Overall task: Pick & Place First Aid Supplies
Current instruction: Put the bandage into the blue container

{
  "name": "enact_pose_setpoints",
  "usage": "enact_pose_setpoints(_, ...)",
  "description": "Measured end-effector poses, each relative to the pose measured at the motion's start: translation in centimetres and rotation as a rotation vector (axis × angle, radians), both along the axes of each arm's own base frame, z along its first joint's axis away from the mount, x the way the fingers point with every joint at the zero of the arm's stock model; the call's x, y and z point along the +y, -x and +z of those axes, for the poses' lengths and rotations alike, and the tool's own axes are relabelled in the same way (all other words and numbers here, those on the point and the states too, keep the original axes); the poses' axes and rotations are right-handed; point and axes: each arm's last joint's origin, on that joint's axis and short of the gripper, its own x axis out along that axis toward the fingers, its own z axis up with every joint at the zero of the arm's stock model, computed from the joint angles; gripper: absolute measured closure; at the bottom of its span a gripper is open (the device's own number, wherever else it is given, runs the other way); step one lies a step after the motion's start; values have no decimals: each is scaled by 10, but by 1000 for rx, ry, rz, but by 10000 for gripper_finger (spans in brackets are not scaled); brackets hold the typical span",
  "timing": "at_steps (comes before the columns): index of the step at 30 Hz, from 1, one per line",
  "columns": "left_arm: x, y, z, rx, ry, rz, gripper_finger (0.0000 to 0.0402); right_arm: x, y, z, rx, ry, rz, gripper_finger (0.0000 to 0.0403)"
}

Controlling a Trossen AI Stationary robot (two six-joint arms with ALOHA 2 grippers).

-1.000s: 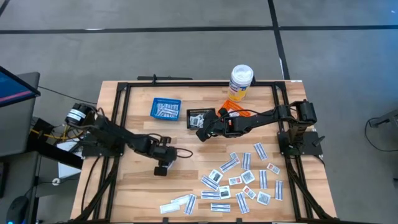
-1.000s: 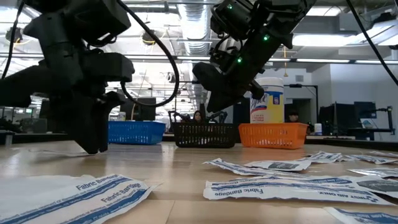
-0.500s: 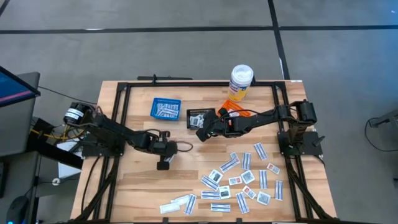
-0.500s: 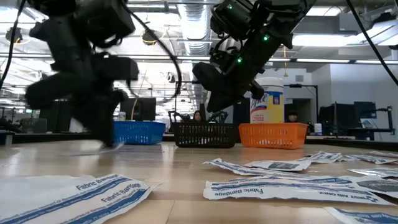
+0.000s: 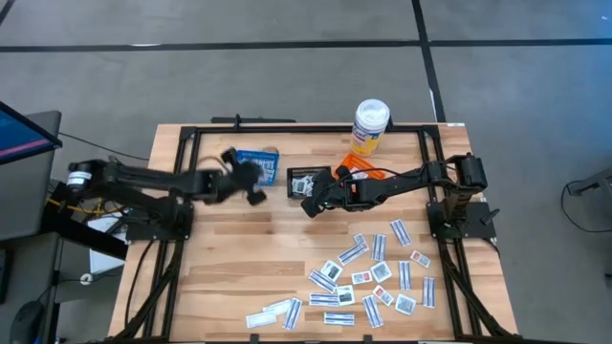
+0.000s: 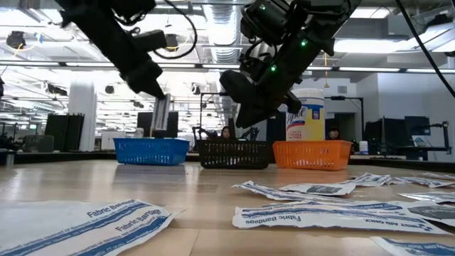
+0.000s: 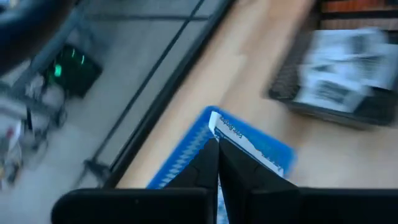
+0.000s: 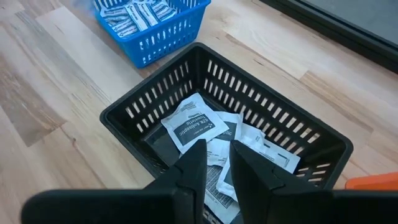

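Many first aid supplies [image 5: 368, 277], small flat white packets, lie scattered on the table's near right, and a few strips [image 5: 277, 311] lie near the front edge. My left gripper [image 5: 258, 191] hangs over the blue basket [image 5: 251, 158], shut on one bandage strip [image 7: 245, 144]. More strips lie inside that basket [image 8: 134, 15]. My right gripper [image 8: 216, 163] hovers over the black basket [image 8: 155, 112], its fingers a little apart with nothing between them. Several square packets [image 8: 194, 127] lie on that basket's floor. My left gripper pinches the bandage strip by one end [image 7: 219, 127] between its two fingertips. The fingers slant down from the table's left side. The strip [image 6: 162, 117] is lifted clear of the table and hangs below the fingers over the blue basket.
An orange basket [image 6: 313, 153] stands to the right of the black one, and behind it is a tall white bottle [image 5: 370, 124] with a yellow label. A black frame [image 5: 191, 143] runs round the table's edges. Bare wood lies between the baskets and the scattered packets.
My left gripper has risen from the table's middle left and swung toward the far edge, ending over the blue basket. It has tipped from pointing down to slanting nearer level. The bandage strip has come up off the table with it.
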Motion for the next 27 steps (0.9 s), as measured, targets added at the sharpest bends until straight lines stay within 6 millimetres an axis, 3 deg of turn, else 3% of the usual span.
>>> enact_pose_setpoints(6, 54, 7, -8, -10, 193, 30, 388, 0, 0, 0, 0, 0, 0, 339)
enact_pose_setpoints(11, 83, 8, -27, 67, 247, 98, 377, 0, 0, 0, 1, 0, 1, 339)
enact_pose_setpoints(19, 84, 0, -36, 114, 238, 69, 309, 3, 0, 0, 54, 46, 78, 339)
enact_pose_setpoints(24, 79, -1, -21, 60, 133, 72, 276, 19, -2, 1, 96, 71, 262, 339)
enact_pose_setpoints(27, 64, -2, -8, -15, 134, -40, 271, 31, -6, 9, 57, 131, 340, 339)
